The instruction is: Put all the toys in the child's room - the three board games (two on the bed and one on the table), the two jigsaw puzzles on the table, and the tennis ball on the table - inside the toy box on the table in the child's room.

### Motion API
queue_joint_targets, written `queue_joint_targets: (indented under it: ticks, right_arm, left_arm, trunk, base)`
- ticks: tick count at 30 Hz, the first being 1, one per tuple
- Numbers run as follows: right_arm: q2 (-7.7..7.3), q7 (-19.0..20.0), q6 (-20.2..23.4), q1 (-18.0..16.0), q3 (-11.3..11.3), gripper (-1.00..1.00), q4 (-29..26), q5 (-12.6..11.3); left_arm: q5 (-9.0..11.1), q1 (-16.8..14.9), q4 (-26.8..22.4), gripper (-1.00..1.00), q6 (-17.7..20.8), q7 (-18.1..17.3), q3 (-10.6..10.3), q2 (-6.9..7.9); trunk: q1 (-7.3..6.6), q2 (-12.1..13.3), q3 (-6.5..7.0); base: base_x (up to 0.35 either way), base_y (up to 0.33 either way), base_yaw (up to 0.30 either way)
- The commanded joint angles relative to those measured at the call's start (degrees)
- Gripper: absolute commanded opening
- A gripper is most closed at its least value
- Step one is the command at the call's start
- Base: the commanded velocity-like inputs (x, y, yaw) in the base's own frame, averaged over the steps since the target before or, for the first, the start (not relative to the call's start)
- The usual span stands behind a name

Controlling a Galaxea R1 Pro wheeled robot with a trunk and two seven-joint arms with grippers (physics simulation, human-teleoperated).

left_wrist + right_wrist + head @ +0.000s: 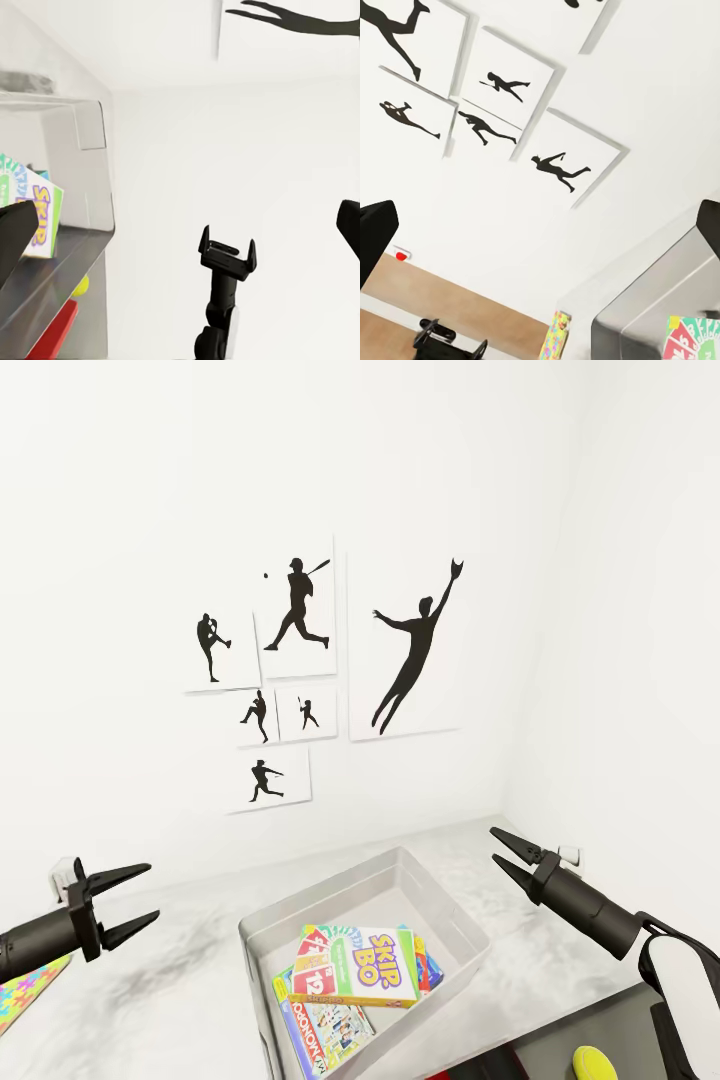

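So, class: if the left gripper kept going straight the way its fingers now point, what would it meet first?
The left gripper, fingers open, points across the table toward the right gripper, which sits ahead in the left wrist view. Its line seems to pass above the toy box, so the other gripper likely comes first, though depth is unclear.

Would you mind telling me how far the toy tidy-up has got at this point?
Done: board games, including a Skip-Bo box, already lie in the toy box. In hand: nothing; the left gripper and right gripper both hover open and empty. Left: a jigsaw puzzle lies on the table outside the box, and a yellow ball sits at the lower right, also outside it.
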Motion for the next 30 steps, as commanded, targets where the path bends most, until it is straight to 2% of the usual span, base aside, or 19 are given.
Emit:
queue_joint_targets:
  ticks: [1,2,4,5,7,8,10,11,13,17,22,30]
  right_arm:
    - [0.01,0.5,0.2,0.0,-0.1,1.0,0.0,0.5]
    - [0.01,0.5,0.2,0.0,0.0,1.0,0.0,0.5]
    - [0.05,0.5,0.2,0.0,0.0,1.0,0.0,0.5]
    - [0.06,0.5,0.2,0.0,0.0,1.0,0.0,0.5]
    - [0.08,0.5,0.2,0.0,0.0,1.0,0.0,0.7]
    - [0.08,0.5,0.2,0.0,0.0,1.0,0.0,1.0]
    - [0.09,0.5,0.1,0.0,0.0,1.0,0.0,1.4]
    - [0.09,0.5,-0.2,0.0,0.0,1.0,0.0,1.8]
    - [0.1,0.5,-0.9,0.0,0.1,1.0,0.0,2.4]
    - [0.04,0.5,-2.0,0.0,1.4,1.0,0.0,3.0]
    - [0.02,0.5,-3.4,0.0,3.4,1.0,0.0,3.2]
    - [0.01,0.4,-4.2,0.0,4.8,1.0,0.0,3.3]
  left_arm:
    - [-2.1,-0.3,0.1,1.0,0.2,-0.6,0.0,0.16]
    - [-5.4,-0.7,0.2,1.0,0.2,-0.7,0.1,0.39]
    - [-9.2,-1.3,0.3,1.0,0.2,-0.7,0.2,0.48]
    - [-13.3,-2.2,0.3,1.0,0.2,-0.5,0.2,0.46]
    - [-17.4,-3.1,0.0,1.0,0.2,-0.2,0.1,0.3]
    - [-21.2,-3.8,-0.4,1.0,0.2,0.0,0.0,0.16]
    - [-24.4,-4.3,-0.8,1.0,0.2,0.2,0.0,0.02]
    - [-26.9,-4.6,-1.1,1.0,0.2,0.3,0.0,-0.14]
    - [-29.2,-4.9,-1.4,1.0,0.1,0.5,-0.1,-0.46]
    - [-31.4,-5.4,-1.8,1.0,0.1,3.0,-0.2,-0.84]
    - [-32.7,-5.7,-2.1,1.0,0.1,8.6,0.2,-1.0]
    - [-33.0,-5.8,-3.1,1.0,0.1,8.2,0.7,-1.16]
  trunk:
    - [0.02,0.0,-0.02]
    - [0.02,0.0,-0.02]
    - [0.02,0.0,-0.02]
    - [0.02,0.0,-0.02]
    - [0.02,0.0,-0.02]
    - [0.02,0.0,-0.02]
    - [0.02,0.0,-0.02]
    - [0.02,0.0,-0.02]
    - [0.02,0.0,-0.02]
    - [0.02,0.0,-0.02]
    - [0.02,0.0,-0.02]
    - [0.02,0.0,-0.02]
  base:
    - [0.0,0.0,0.0]
    - [0.0,0.0,0.0]
    - [0.0,0.0,0.0]
    - [0.0,0.0,0.0]
    - [0.0,0.0,0.0]
    - [0.0,0.0,0.0]
    - [0.0,0.0,0.0]
    - [0.0,0.0,0.0]
    - [0.0,0.0,0.0]
    - [0.0,0.0,0.0]
    - [0.0,0.0,0.0]
    - [0.0,0.0,0.0]
